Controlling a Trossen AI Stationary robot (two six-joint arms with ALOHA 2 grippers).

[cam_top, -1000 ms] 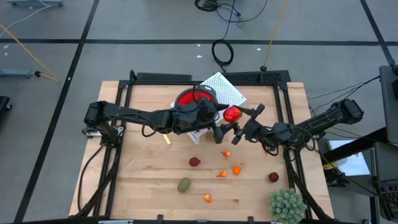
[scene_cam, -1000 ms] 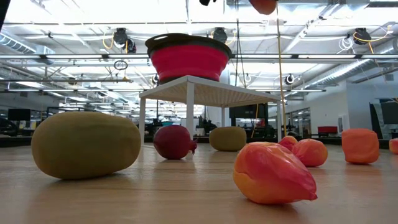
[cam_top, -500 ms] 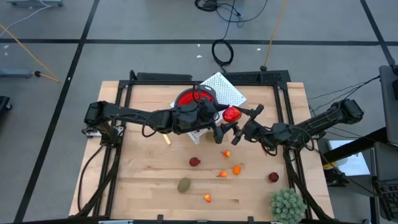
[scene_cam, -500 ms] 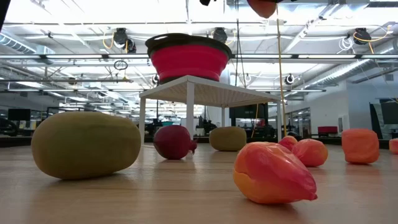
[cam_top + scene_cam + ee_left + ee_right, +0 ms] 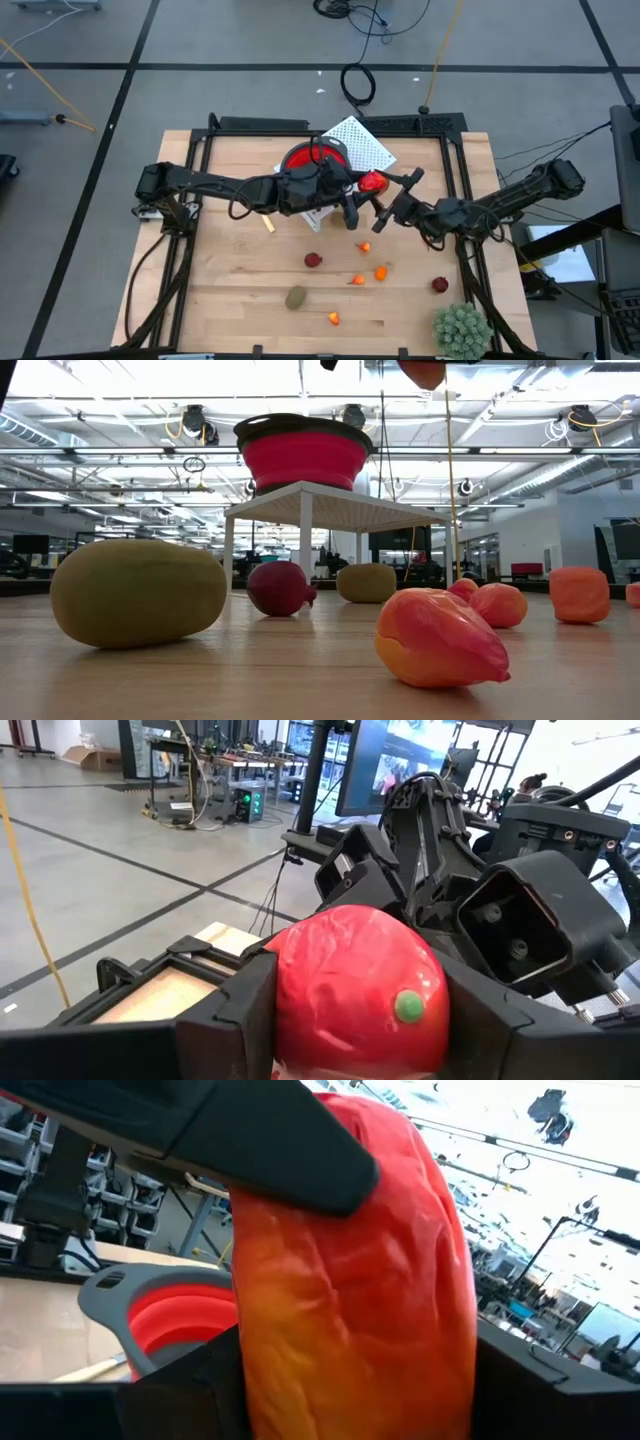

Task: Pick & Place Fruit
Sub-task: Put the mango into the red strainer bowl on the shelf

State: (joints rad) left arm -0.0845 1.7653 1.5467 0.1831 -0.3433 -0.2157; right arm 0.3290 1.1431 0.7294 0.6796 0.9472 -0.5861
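Observation:
A red fruit (image 5: 372, 183) hangs in the air over the middle of the table, right of the red bowl (image 5: 312, 160). My left gripper (image 5: 358, 198) reaches it from the left and my right gripper (image 5: 385, 205) from the right; both are shut on it. In the low view only its underside (image 5: 424, 370) shows, at the top edge. Small fruit lie on the wooden table (image 5: 230, 290): dark red balls (image 5: 313, 260) (image 5: 439, 285), orange bits (image 5: 381, 272) and an olive oval (image 5: 296, 297). My left gripper pinches the red fruit between its two fingers (image 5: 235, 1020), one on each side of the fruit (image 5: 290, 990). The fingers come level from the table's left. The fruit is clear of the table. My right gripper has the same fruit between its two fingers (image 5: 185, 1390), on the fruit's lower sides (image 5: 265, 1370). It comes about level from the table's right, opposite the left gripper, whose finger (image 5: 270, 1140) lies across the fruit's top in this view.
The bowl stands on a white raised stand (image 5: 358, 145) at the far middle. A cream-handled knife (image 5: 268, 224) lies under the left arm. A spiky green plant ball (image 5: 461, 330) sits at the near right corner. A black frame (image 5: 455, 130) borders the table.
My left gripper has shut its wide-open fingers onto the red fruit that my right gripper holds up. Both arms have stayed in place and the fruit has kept its height.

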